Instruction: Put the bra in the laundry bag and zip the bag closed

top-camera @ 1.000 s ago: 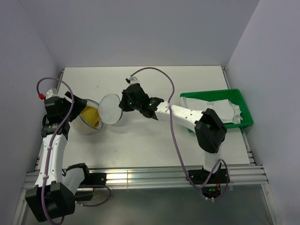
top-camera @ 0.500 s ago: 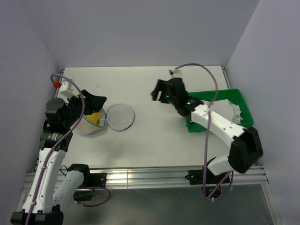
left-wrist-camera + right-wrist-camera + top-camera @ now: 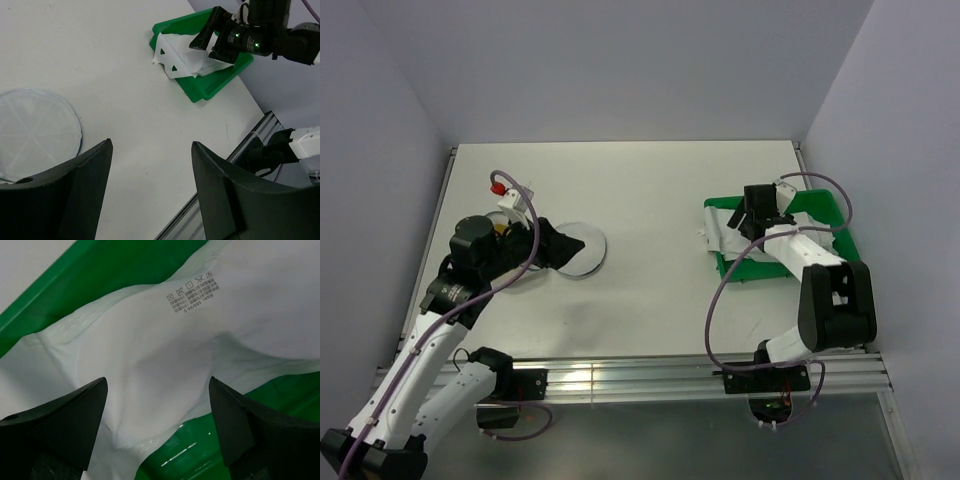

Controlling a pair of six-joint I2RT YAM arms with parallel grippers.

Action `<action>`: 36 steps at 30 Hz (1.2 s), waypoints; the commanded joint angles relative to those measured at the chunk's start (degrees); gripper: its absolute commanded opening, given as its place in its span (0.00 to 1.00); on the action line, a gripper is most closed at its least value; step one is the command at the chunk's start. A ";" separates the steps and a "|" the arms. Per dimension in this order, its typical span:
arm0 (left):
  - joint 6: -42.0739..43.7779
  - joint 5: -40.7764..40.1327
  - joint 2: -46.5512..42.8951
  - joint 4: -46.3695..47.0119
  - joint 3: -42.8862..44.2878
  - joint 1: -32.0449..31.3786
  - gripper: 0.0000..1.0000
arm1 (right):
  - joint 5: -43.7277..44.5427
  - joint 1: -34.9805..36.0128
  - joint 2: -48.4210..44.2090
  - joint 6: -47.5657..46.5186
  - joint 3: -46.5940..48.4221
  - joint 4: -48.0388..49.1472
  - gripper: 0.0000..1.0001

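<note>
Left hand (image 3: 151, 150): is hovering with its fingers spread, gripping nothing, just past the bag's edge.
Laundry bag (image 3: 582, 250): is lying on the left side of the counter (image 3: 650, 190), round mesh face turned up.
Right hand (image 3: 157, 385): is hanging wide open over the white garment (image 3: 150, 340), holding nothing.
Green tray (image 3: 212, 86): is sitting at the right, carrying that garment.

Right claw (image 3: 752, 214) let go of laundry bag (image 3: 580, 250) — swung to green tray (image 3: 852, 246), spread wide over white garment (image 3: 165, 350)
</note>
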 commanded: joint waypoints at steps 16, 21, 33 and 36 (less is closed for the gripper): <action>4.07 -11.19 -3.36 -3.72 0.39 -4.79 0.70 | -10.12 -11.84 6.94 3.49 3.07 1.29 0.74; 4.16 -11.98 -2.58 -3.72 0.47 -4.71 0.70 | -20.85 -15.97 10.63 5.86 2.55 5.59 0.57; 4.07 -11.89 -1.25 -3.72 0.39 -3.74 0.69 | -19.54 -15.72 -13.67 7.10 -7.65 20.45 0.00; 3.89 -11.63 -1.08 -3.55 0.21 -3.74 0.69 | -23.30 -13.79 -16.87 5.17 -2.74 19.40 0.00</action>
